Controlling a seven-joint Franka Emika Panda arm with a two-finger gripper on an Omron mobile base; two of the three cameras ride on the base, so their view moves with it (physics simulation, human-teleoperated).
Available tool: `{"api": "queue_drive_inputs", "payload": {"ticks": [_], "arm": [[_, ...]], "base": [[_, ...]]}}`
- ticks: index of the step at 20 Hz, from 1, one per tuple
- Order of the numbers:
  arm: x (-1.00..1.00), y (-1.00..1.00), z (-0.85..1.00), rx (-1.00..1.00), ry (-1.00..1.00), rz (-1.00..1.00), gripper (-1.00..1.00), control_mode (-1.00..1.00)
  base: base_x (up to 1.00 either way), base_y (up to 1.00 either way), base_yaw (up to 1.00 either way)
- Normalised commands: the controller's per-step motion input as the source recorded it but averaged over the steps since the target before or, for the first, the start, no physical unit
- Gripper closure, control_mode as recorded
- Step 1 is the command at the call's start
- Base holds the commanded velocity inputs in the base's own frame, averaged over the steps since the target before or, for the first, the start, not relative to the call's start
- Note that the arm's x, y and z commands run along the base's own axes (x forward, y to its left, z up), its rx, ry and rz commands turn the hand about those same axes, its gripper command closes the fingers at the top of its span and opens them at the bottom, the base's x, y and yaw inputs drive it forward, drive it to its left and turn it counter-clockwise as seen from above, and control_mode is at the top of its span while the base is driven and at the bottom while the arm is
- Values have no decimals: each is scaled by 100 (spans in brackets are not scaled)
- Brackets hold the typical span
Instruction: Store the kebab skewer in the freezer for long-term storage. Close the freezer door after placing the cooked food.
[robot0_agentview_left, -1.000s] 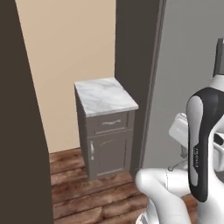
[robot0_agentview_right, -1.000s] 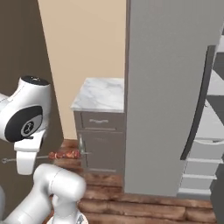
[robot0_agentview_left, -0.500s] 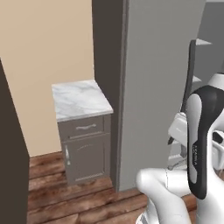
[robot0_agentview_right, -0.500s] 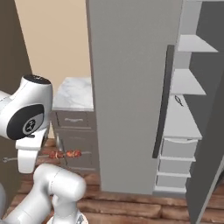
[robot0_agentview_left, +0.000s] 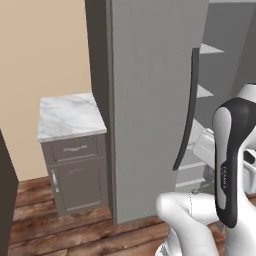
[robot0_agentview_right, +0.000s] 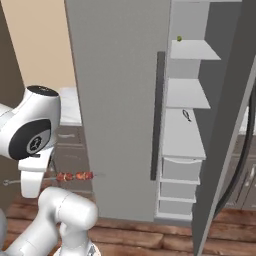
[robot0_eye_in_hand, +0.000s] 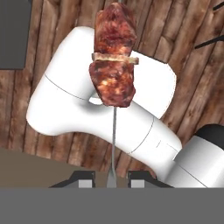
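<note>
Between our 2 fingertips, the claw (robot0_eye_in_hand: 111, 179) is clamped on the thin metal stick of the skewer (robot0_eye_in_hand: 113, 57), whose meat chunks sit beyond the tips, above the wood floor (robot0_eye_in_hand: 183, 52). Ahead, the freezer (robot0_agentview_right: 187, 145) stands open; we see 1 small dark item (robot0_agentview_right: 187, 115) and 1 small green thing (robot0_agentview_right: 179, 38) on its white shelves.

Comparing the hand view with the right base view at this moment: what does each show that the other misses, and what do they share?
Hand view: the claw shut on the skewer's bare metal shaft, its dark fingertips on either side, with wooden floor beyond.

Right base view: the freezer standing open, its white shelves and drawers, the freezer door with its long dark handle, and a marble-topped cabinet behind the arm.

Both: the kebab skewer with its reddish-brown meat chunks, held clear of the freezer.
</note>
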Motion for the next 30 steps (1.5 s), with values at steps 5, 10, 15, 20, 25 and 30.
{"api": "queue_drive_inputs", "payload": {"ticks": [5, 10, 15, 20, 25, 30], "arm": [[0, 0, 0, 0, 0, 0, 100, 100], [0, 0, 0, 0, 0, 0, 100, 100], [0, 0, 0, 0, 0, 0, 100, 100], [0, 0, 0, 0, 0, 0, 100, 100], [0, 0, 0, 0, 0, 0, 100, 100], [0, 0, 0, 0, 0, 0, 100, 100]], "base": [[21, -37, 1], [35, -29, 0], [56, -6, -2], [63, -9, -1], [36, -26, 0], [24, -39, 0]]}}
